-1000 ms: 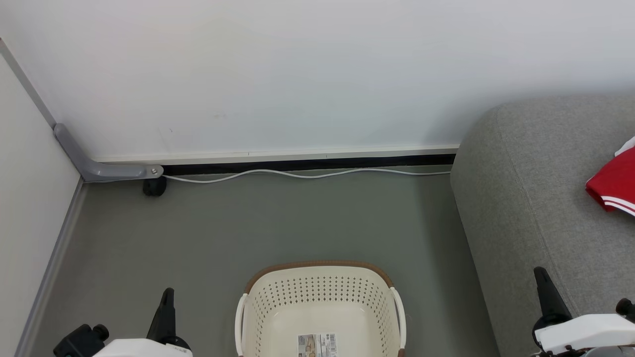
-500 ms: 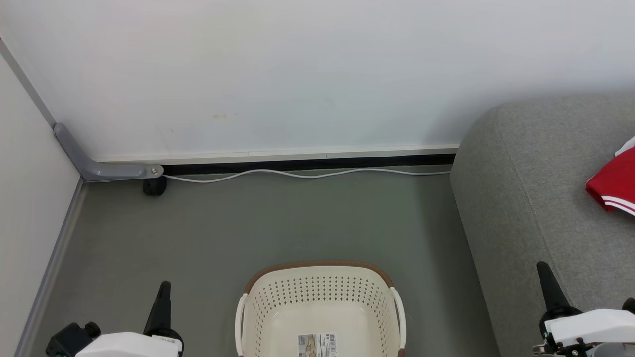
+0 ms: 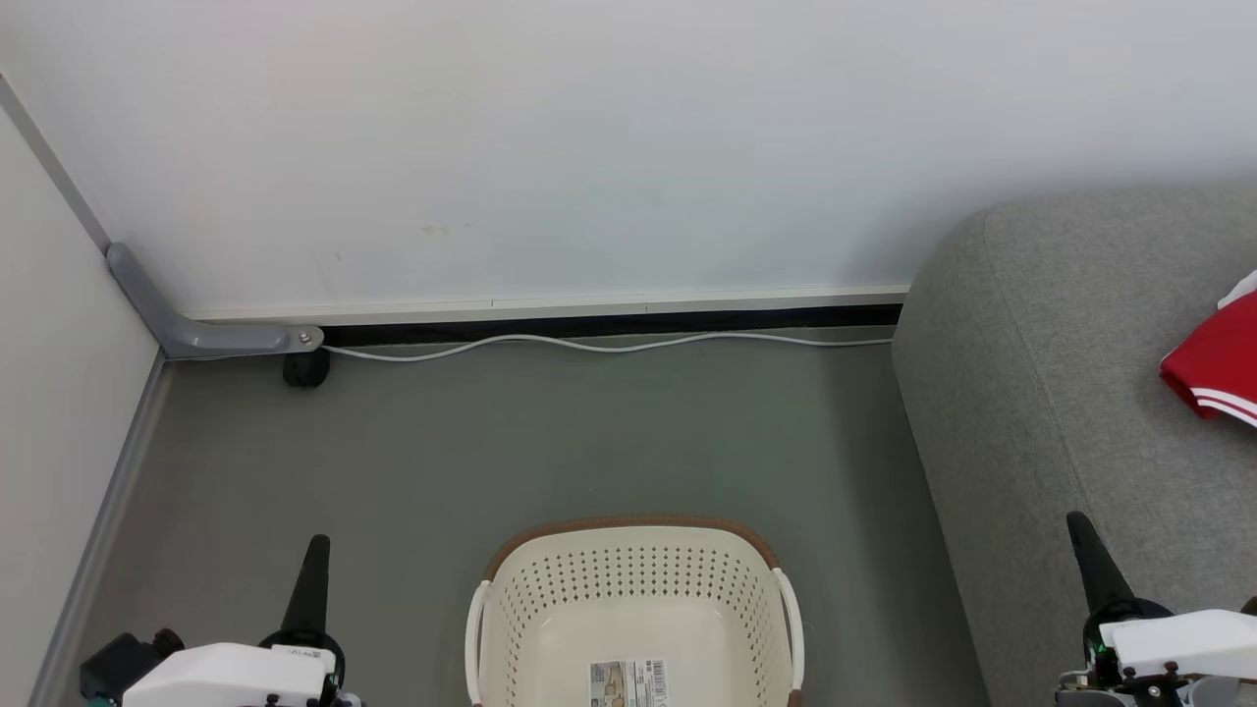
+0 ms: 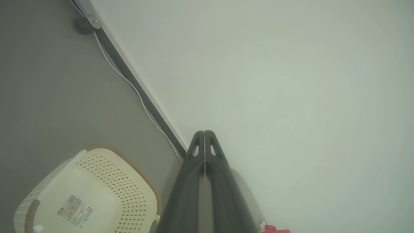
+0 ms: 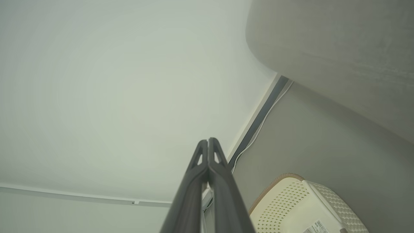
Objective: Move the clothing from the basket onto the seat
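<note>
Head view: grey floor (image 3: pixel 589 442), white wall (image 3: pixel 589 147), white cable (image 3: pixel 589 346) along its base; basket (image 3: pixel 628 570) near centre, seat (image 3: pixel 1031 393) right bearing clothing (image 3: pixel 1213 368). Left claw (image 3: pixel 316 550) and right claw (image 3: pixel 1080 525) each pinched together.

basket (image 3: pixel 636 574): smooth perforated plastic | seat (image 3: pixel 1061 393): coarse woven cloth | clothing (image 3: pixel 1213 365): soft fabric | floor (image 3: pixel 491 442): smooth, matt

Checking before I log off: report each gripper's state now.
Left gripper: closed, holding nothing.
Right gripper: closed, holding nothing.
</note>
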{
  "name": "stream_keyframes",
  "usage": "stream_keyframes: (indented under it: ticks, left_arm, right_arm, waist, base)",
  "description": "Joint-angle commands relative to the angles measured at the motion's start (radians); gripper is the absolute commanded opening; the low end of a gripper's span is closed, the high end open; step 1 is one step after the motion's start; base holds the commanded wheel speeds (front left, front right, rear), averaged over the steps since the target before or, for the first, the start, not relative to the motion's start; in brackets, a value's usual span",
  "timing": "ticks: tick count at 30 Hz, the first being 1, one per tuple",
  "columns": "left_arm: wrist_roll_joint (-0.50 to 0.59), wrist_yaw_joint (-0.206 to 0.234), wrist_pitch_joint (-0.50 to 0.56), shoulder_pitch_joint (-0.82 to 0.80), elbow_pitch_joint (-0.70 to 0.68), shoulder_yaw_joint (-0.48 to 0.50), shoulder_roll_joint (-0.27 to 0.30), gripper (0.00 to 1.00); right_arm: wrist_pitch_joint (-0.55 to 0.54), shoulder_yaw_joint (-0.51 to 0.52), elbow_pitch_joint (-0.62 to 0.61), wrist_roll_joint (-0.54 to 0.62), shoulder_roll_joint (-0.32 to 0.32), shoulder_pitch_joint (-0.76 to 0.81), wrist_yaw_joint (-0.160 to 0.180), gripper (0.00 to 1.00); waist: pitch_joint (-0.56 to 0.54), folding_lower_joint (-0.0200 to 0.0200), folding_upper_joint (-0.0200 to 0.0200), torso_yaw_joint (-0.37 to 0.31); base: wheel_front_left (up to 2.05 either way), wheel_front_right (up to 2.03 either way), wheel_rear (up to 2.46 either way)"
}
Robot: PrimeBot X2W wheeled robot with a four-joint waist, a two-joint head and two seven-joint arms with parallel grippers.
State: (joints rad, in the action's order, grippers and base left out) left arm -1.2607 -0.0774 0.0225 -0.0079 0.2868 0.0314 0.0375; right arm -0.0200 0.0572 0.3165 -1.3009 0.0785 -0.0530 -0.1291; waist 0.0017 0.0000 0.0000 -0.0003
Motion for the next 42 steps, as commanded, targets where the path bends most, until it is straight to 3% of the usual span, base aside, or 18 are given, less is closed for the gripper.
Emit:
stream_keyframes:
  ticks: [1, 30, 42]
  left_arm:
    - [-0.031, -0.011, 0.007, -0.056, -0.03, 0.032, 0.01, 0.0]
    - [-0.342, -0.053, 0.089, -0.099, -0.041, 0.082, 0.013, 0.0]
    - [-0.348, -0.053, 0.091, -0.1, -0.041, 0.083, 0.013, 0.0]
  right_arm:
    - [-0.01, -0.007, -0.035, -0.027, 0.008, -0.046, -0.002, 0.0]
    - [-0.093, 0.057, -0.071, -0.302, -0.028, -0.055, -0.002, 0.0]
    - [-0.094, 0.058, -0.072, -0.307, -0.028, -0.055, -0.002, 0.0]
  waist:
    - [0.0, 0.0, 0.0, 0.0]
    - [0.001, 0.0, 0.0, 0.0]
    - [0.001, 0.0, 0.0, 0.0]
  base:
    - [0.0, 0.0, 0.0]
    - [0.0, 0.0, 0.0]
    - [0.0, 0.0, 0.0]
